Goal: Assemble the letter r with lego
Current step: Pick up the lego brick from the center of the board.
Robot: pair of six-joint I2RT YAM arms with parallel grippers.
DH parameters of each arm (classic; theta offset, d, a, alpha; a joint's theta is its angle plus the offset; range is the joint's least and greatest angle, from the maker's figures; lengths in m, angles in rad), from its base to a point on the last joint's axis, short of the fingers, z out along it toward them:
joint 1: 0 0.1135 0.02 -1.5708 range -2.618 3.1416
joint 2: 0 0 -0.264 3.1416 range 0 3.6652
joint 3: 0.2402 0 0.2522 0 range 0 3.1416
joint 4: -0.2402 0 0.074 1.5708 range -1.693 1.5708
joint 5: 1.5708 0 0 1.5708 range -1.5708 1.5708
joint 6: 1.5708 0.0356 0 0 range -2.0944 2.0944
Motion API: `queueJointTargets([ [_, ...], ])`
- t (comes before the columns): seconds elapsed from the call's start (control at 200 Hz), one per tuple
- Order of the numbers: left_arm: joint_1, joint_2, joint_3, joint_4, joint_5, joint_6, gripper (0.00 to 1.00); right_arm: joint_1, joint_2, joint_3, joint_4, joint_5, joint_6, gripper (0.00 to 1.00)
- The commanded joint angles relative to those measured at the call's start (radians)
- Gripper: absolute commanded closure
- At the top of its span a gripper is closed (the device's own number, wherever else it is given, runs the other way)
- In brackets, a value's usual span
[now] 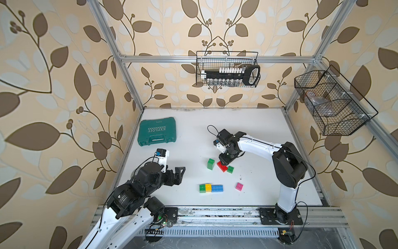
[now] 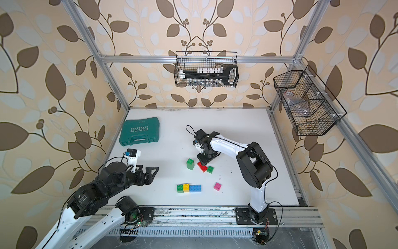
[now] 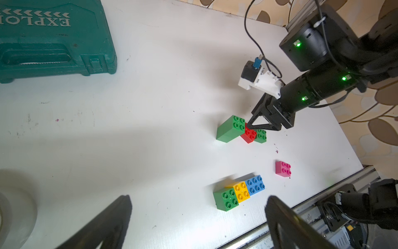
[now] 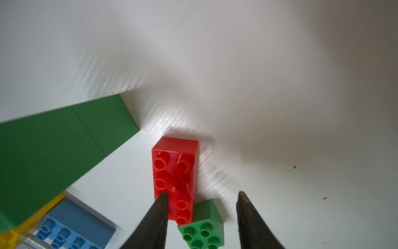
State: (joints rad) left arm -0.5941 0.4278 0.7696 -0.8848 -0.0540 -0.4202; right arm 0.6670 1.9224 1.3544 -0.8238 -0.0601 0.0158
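The lego lies on the white table (image 1: 269, 138). A green (image 1: 202, 188), a yellow (image 1: 208, 187) and a blue brick (image 1: 217, 188) form a row near the front, and a pink brick (image 1: 239, 186) lies to their right. Behind them stand a tall green stack (image 1: 210, 163), an oblong red brick (image 1: 221, 166) and a small green brick (image 1: 230, 169) touching it. My right gripper (image 4: 202, 194) points down over the red brick (image 4: 175, 172) and small green brick (image 4: 202, 232), jaws apart, holding nothing. My left gripper (image 3: 198, 198) hangs wide open and empty at front left.
A teal tool case (image 1: 157, 131) lies at the back left of the table. Two wire baskets (image 1: 228, 69) (image 1: 331, 103) hang on the frame behind and to the right. A metal rail (image 1: 215, 215) runs along the table's front edge.
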Motion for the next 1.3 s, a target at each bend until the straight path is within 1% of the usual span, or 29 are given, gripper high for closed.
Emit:
queueJointTargets([
  [0.0,0.009,0.008,-0.001,0.043,0.014,0.023,0.01,0.012,0.038,0.031,-0.005,-0.032,0.01,0.53],
  [0.2,0.009,0.012,-0.001,0.041,0.013,0.024,0.01,0.035,0.06,0.058,-0.014,-0.044,0.008,0.54],
  [0.315,0.009,0.009,0.0,0.041,0.011,0.022,0.01,0.037,0.065,0.081,-0.032,-0.024,0.008,0.54],
  [0.515,0.008,0.008,-0.003,0.043,0.016,0.024,0.01,0.037,0.032,0.108,-0.057,-0.015,0.02,0.54],
  [0.545,0.009,0.009,-0.003,0.043,0.017,0.024,0.01,0.055,0.028,0.113,-0.063,-0.018,0.018,0.54],
  [0.79,0.009,0.002,-0.002,0.042,0.013,0.025,0.01,0.082,0.026,0.1,-0.075,-0.089,-0.032,0.54],
  [0.965,0.008,-0.001,-0.002,0.042,0.011,0.024,0.01,0.104,0.048,0.074,-0.066,-0.075,-0.039,0.55],
  [1.295,0.009,0.0,-0.002,0.039,0.008,0.023,0.01,0.104,0.094,0.07,-0.038,-0.032,-0.056,0.56],
])
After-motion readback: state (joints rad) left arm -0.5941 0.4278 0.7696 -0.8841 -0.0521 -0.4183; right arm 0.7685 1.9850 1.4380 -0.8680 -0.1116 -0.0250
